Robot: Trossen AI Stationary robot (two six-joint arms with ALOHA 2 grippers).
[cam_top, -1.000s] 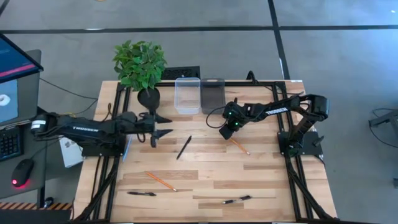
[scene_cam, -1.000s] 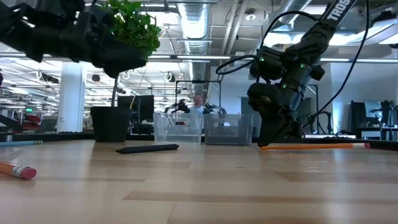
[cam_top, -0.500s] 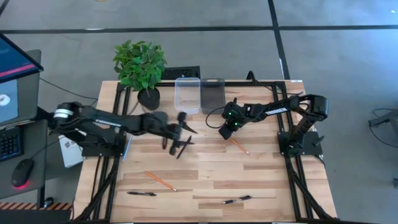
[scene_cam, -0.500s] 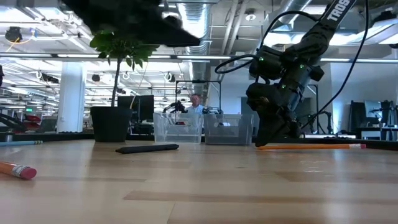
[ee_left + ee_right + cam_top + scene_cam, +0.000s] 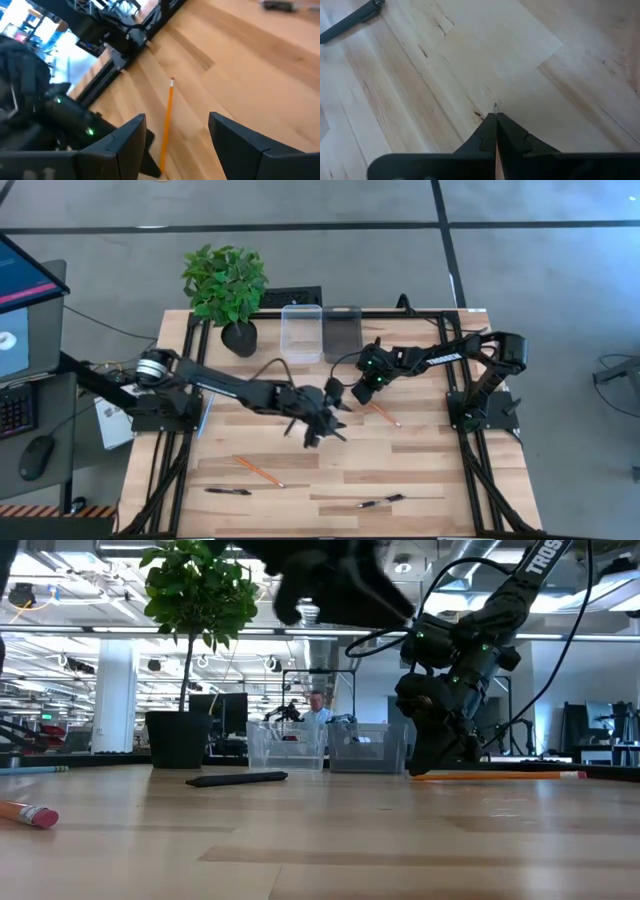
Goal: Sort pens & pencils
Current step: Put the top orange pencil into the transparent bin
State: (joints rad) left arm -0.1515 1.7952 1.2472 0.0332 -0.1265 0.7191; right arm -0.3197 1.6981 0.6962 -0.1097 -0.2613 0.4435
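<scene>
Two loose things lie well to the left of the left gripper, toward the table's front edge: an orange pencil and, nearer the edge, a black pen. Farther back on that side stands a potted plant. The left arm reaches across to the middle of the table, and the low view shows the left gripper raised clear of the wood. Its jaws are spread wide and grip nothing. A second pen lies flat on the table about under that arm.

Behind the space between the two grippers, at the table's back edge, sit a clear bin and a dark bin, side by side.

Just right of the left jaws, the right gripper is down at the table with its jaws pressed together on one end of another pencil, the gripped pencil. The sharpened tip pokes out just past the fingertips in the right wrist view. The rest of it lies flat on the wood, running away from the jaws to the right and front. A third pen lies well in front of these jaws, near the front edge.
</scene>
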